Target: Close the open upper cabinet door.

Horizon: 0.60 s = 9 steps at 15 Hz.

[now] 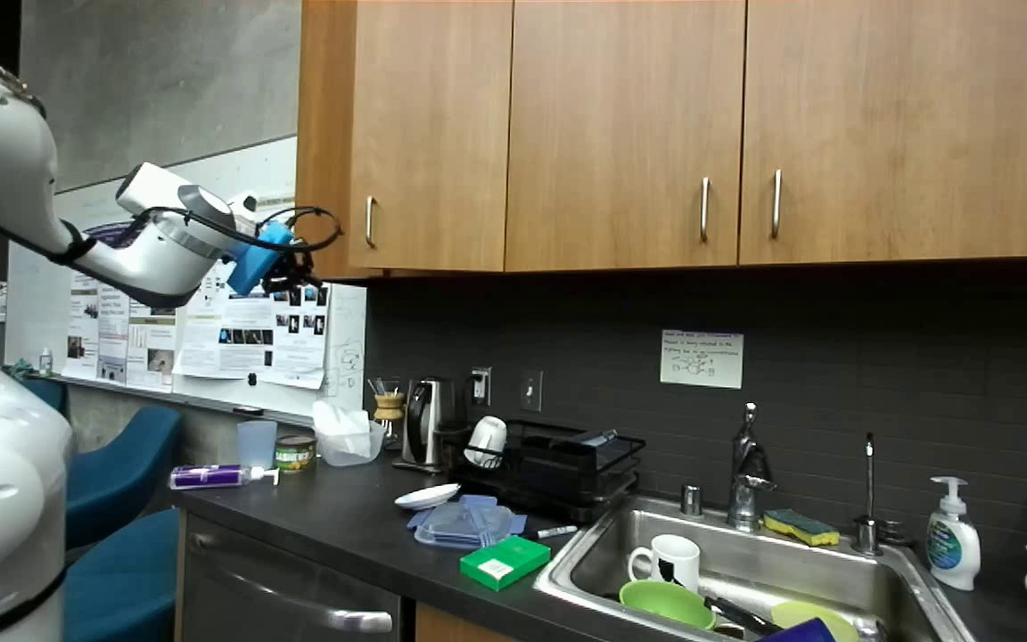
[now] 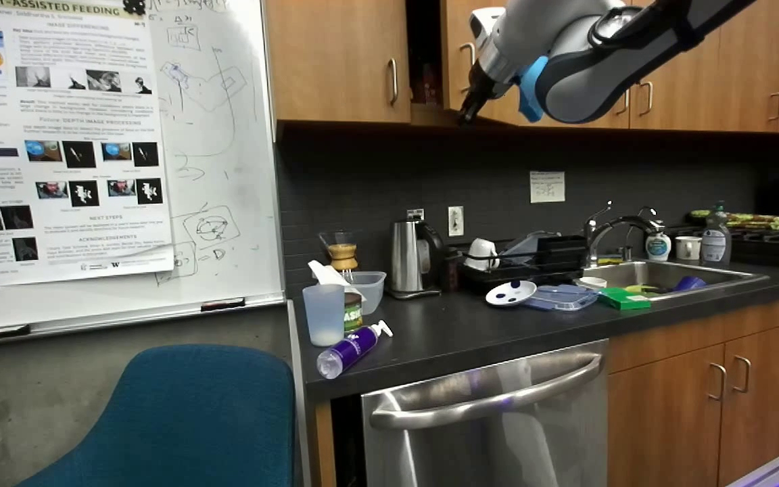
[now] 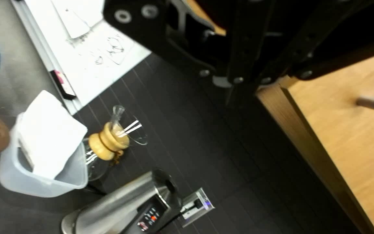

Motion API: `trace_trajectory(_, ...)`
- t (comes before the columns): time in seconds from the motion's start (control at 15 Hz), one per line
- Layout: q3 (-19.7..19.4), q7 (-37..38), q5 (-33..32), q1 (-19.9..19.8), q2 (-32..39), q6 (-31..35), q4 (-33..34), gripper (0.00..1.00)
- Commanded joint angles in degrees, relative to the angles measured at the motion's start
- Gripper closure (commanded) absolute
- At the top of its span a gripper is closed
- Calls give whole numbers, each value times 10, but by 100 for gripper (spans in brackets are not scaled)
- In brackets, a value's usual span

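**Partly open: the upper cabinet door [image 1: 429, 134] above the kettle [image 2: 406, 260]**

The upper cabinet door stands swung out, high above the kettle, and in an exterior view a dark gap [image 2: 425, 47] shows between it and the closed neighbouring door [image 2: 339, 61]. Its silver handle [image 1: 370, 223] runs upright near the free edge. The white arm [image 1: 175, 263] reaches in well above the kettle's height, with the gripper [image 2: 467, 116] close to that free edge. The gripper is narrow, its fingers [image 3: 221, 81] drawn together; whether they touch the door, I cannot tell.

Behind the kettle is a wall outlet [image 3: 193, 214]. Just beside the kettle, toward the whiteboard [image 2: 220, 135], stand a glass coffee maker [image 2: 343, 251] and a cloudy tub [image 3: 41, 187] with white paper [image 3: 52, 136] in it. Farther from the kettle that way are a can [image 1: 295, 455], an upright blue cup [image 1: 257, 443] and a purple bottle [image 1: 210, 477] lying on its side.

On the kettle's other side is a black dish rack [image 1: 558, 473] with a white mug [image 1: 486, 443] tipped in it, and a spotted plate [image 2: 511, 293] sits tilted in front. Farther from the kettle again, a green box [image 1: 505, 562] lies on the counter [image 1: 344, 513] near the sink [image 1: 772, 575], which holds a second mug [image 1: 667, 562] and a green bowl [image 1: 667, 604].
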Motion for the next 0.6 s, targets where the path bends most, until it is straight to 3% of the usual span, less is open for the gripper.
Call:
trace_trajectory(0.0,1,-6,-23,18,-13,8,-21,100)
trace_trajectory(0.2,-69,-23,-2,77,-22,7,-69,100)
trace_trajectory(0.53,-216,-50,6,127,-40,15,-154,100)
